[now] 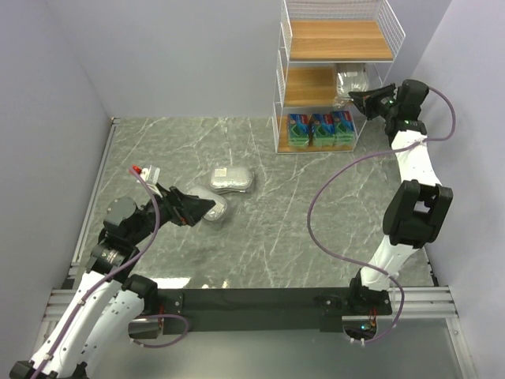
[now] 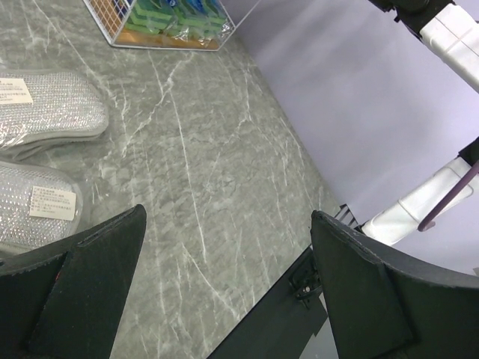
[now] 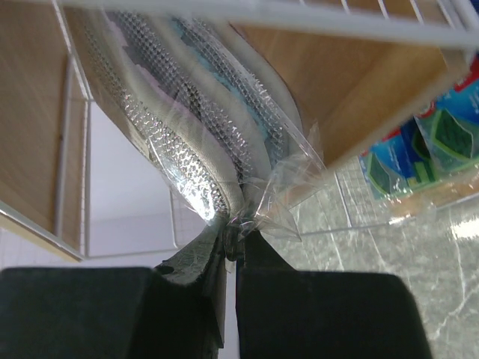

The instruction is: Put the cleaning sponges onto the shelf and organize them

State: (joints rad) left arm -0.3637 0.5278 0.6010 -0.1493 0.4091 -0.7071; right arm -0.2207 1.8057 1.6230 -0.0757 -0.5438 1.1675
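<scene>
Nearest the lens, right gripper (image 3: pixel 232 254): black jaws closed almost to nothing, pinching only the crimped seam of clear wrap at one end of a silvery oval sponge pack (image 3: pixel 187 127). No hold on the sponge body itself, just film.

Outward from the pinch: pack tilted up and away from the fingers, at the right end of the middle tier (image 3: pixel 374 90) of the white wire shelf (image 1: pixel 339 39), against the mesh side. Cannot tell whether resting fully on the board.

Looks light and springy, metal-mesh scourer inside a loose, slick bag. Likely to swing from a seam grip and to slide out if tugged. Better taken across the narrow middle of the oval, squeezing wrap and sponge together; little risk of damage.

Below, on the bottom tier, three green sponge packs (image 1: pixel 319 129) standing in a row, flat and stiffer by the look, easiest gripped across the thin edges.

Far left of the shelf, on the grey marble-pattern table (image 1: pixel 316 213), two more silvery packs (image 1: pixel 233 179) lying flat and close together.

Left gripper (image 2: pixel 228 224): jaws spread wide, nothing between them, held well above the table, above and beside the nearer pack; touching nothing.
</scene>
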